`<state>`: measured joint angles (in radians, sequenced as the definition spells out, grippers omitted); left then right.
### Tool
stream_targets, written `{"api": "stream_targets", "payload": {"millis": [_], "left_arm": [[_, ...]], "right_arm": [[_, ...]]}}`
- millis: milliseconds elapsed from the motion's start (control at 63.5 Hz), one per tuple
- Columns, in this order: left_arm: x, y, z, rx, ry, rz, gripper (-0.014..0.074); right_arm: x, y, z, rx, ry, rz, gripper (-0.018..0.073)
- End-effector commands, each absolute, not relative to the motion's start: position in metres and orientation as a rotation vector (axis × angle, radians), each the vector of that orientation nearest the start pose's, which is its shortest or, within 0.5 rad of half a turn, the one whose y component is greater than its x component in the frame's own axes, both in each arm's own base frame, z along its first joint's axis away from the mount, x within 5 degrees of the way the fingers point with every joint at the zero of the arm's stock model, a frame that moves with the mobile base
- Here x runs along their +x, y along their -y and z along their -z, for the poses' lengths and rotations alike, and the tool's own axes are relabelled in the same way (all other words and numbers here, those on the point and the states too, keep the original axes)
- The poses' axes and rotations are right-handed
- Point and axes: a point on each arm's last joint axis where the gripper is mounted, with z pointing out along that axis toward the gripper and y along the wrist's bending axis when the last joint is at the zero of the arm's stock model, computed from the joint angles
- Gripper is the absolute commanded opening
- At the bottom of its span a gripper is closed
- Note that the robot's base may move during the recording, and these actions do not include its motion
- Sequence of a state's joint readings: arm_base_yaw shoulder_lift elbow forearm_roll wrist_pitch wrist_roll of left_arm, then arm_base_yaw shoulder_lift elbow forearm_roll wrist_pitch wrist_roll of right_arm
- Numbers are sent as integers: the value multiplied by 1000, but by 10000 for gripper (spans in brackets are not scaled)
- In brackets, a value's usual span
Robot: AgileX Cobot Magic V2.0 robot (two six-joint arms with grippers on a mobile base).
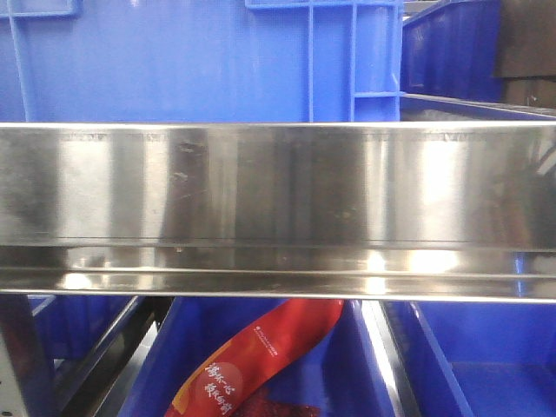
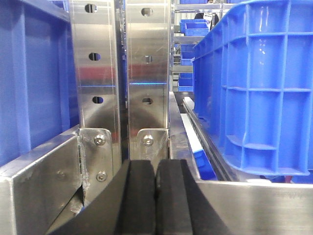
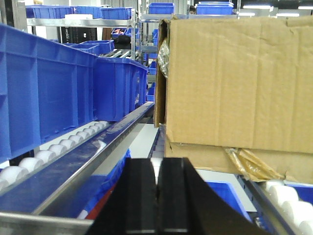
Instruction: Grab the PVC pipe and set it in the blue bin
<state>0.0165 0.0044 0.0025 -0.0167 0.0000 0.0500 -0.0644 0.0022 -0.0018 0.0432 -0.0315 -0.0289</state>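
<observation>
So, the pipe isn't visible in any of the three views right now, so I can't say where it sits. Going off the task alone, I'd guess a small plastic pipe piece is light, stiff and a bit slick, not fragile. I'd pinch it across a flat or thin part of the body instead of a rounded face where the pads could skate off. Pure judgement though, nothing here shows it.

Both grippers are idle. The left gripper [image 2: 155, 196] has its black pads pressed together with nothing between them, and the right gripper [image 3: 157, 196] looks the same: closed and empty.

Surroundings are cramped. The front view is mostly filled by a steel rail [image 1: 278, 208] running left to right, with blue bins [image 1: 200, 61] behind it and a red packet [image 1: 261, 365] lying in a bin below. The left wrist faces two upright steel posts [image 2: 122, 73] close ahead, with a blue crate [image 2: 259, 88] to the right. The right wrist sees a cardboard box [image 3: 234, 83] on the right, big crates [image 3: 49, 88] on the left above a roller track [image 3: 58, 147].

That rail and those posts are what I'd worry about clipping when either arm reaches in.
</observation>
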Motion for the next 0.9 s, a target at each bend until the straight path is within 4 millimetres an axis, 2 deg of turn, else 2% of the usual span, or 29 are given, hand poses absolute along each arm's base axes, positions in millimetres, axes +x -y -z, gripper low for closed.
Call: {"api": "stream_targets", "payload": {"millis": [0,882], "left_arm": [[56,-1,-215,7,-1465,-37,-111],[56,-1,-215,7,-1465,-37,-111]], "right_arm": [[56,4,-217,47,-1444,62,-154],[56,4,-216,47,-1454,62,-154]]}}
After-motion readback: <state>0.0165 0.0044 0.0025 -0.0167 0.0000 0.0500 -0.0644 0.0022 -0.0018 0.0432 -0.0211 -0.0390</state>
